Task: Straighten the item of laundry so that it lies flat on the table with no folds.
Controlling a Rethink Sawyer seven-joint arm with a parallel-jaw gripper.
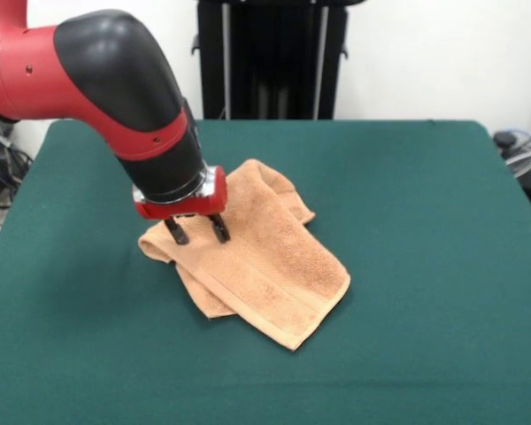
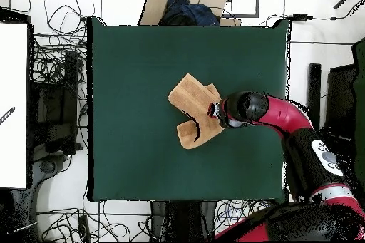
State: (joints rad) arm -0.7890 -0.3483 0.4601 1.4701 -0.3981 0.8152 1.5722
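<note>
Front view: green tabletop (image 1: 425, 221) carries the peach towel (image 1: 265, 266) near its centre, folded over itself. End effector (image 1: 196, 231) stands above the towel's left edge, fingers fully parted, tips touching the cloth, nothing gripped between them.

The peach-orange towel (image 1: 265, 261) lies folded over itself, rumpled, near the middle of the green table (image 1: 425, 266).

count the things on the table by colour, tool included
peach-orange: 1, the folded terry towel
dark green: 1, the table cloth
red and black: 1, the tool with its fingers apart over the towel
total: 3
</note>
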